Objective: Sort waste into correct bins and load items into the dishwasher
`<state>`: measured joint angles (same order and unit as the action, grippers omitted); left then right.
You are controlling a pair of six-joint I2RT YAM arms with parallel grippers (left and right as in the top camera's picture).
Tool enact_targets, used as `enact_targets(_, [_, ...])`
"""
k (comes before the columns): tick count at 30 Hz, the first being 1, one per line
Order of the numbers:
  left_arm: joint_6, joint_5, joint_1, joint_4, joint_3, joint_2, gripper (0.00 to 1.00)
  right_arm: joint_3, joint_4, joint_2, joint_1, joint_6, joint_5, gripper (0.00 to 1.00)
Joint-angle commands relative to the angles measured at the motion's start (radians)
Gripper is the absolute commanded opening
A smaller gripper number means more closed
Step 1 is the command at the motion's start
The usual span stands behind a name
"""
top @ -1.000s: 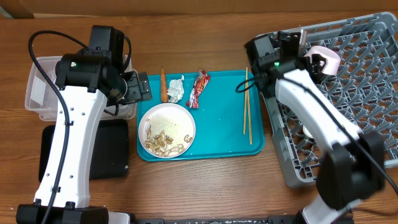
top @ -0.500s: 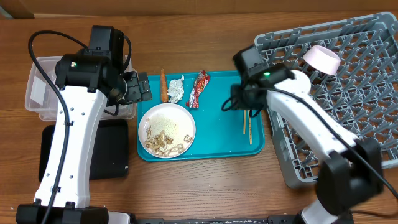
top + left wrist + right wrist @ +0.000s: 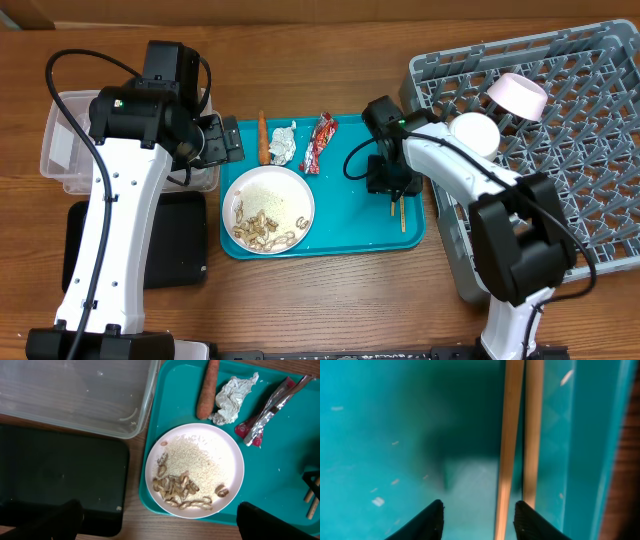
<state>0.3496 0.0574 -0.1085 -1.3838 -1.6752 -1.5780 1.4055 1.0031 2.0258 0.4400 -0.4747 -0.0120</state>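
The right gripper [image 3: 478, 521] is low over the teal tray [image 3: 350, 228], at its right side; its jaws stand apart and hold nothing. In the right wrist view one stick of the wooden chopsticks [image 3: 510, 435] lies between the two fingertips, close to the right one; the other stick runs just outside it; whether a finger touches the wood, I cannot tell.

The left gripper [image 3: 232, 141] hangs at the left edge of the teal tray, also wide open and empty, near the carrot [image 3: 263, 137]. The foil ball [image 3: 283, 143] lies just beside the carrot; the wrapper [image 3: 319, 142] lies a little further right. The white plate [image 3: 310, 208] sits in the front left part of the teal tray, with rice and the shell scraps [image 3: 262, 232] on it.

The clear tub [image 3: 60, 150] and the black tray [image 3: 170, 250] are left of the teal tray, on the table. In the grey rack [image 3: 590, 170] a pinkish bowl [image 3: 517, 95] leans tilted; a white bowl [image 3: 474, 132] is near the rack's left edge.
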Motion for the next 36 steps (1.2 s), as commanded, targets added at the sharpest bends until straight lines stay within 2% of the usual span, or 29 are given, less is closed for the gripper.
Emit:
enact_targets(1, [0.013, 0.013, 0.005, 0.002, -0.011, -0.008, 1.0, 0.004, -0.006, 0.032, -0.003, -0.019, 0.0, 0.31])
enact_targets(4, [0.013, 0.013, 0.005, 0.002, -0.011, -0.008, 1.0, 0.005, -0.006, 0.032, -0.003, -0.004, -0.001, 0.17])
enact_targets(6, [0.013, 0.013, 0.005, 0.002, -0.011, -0.008, 1.0, 0.01, 0.011, 0.03, -0.003, 0.003, -0.001, 0.04])
enact_targets(10, [0.013, 0.013, 0.005, 0.002, -0.011, -0.008, 1.0, 0.051, 0.086, -0.01, -0.002, 0.003, -0.002, 0.04])
enact_targets(15, [0.013, 0.013, 0.005, 0.002, -0.011, -0.008, 1.0, 0.095, 0.106, -0.173, -0.002, 0.069, -0.011, 0.04])
enact_targets(19, [0.013, 0.013, 0.005, 0.002, -0.011, -0.008, 1.0, 0.105, 0.101, -0.329, -0.027, 0.091, -0.148, 0.04])
enact_targets(21, [0.013, 0.013, 0.005, 0.002, -0.011, -0.008, 1.0, 0.105, 0.098, -0.379, -0.049, 0.158, -0.2, 0.04])
enact_targets(23, [0.013, 0.013, 0.005, 0.002, -0.011, -0.008, 1.0, 0.105, 0.094, -0.418, -0.089, 0.333, -0.213, 0.04])
enact_targets(27, [0.013, 0.013, 0.005, 0.002, -0.011, -0.008, 1.0, 0.09, 0.048, -0.397, -0.154, 0.501, -0.212, 0.04])
enact_targets(35, [0.013, 0.013, 0.005, 0.002, -0.011, -0.008, 1.0, 0.08, -0.023, -0.299, -0.217, 0.631, -0.224, 0.04])
enact_targets(36, [0.013, 0.013, 0.005, 0.002, -0.011, -0.008, 1.0, 0.08, -0.022, -0.296, -0.217, 0.634, -0.239, 0.09])
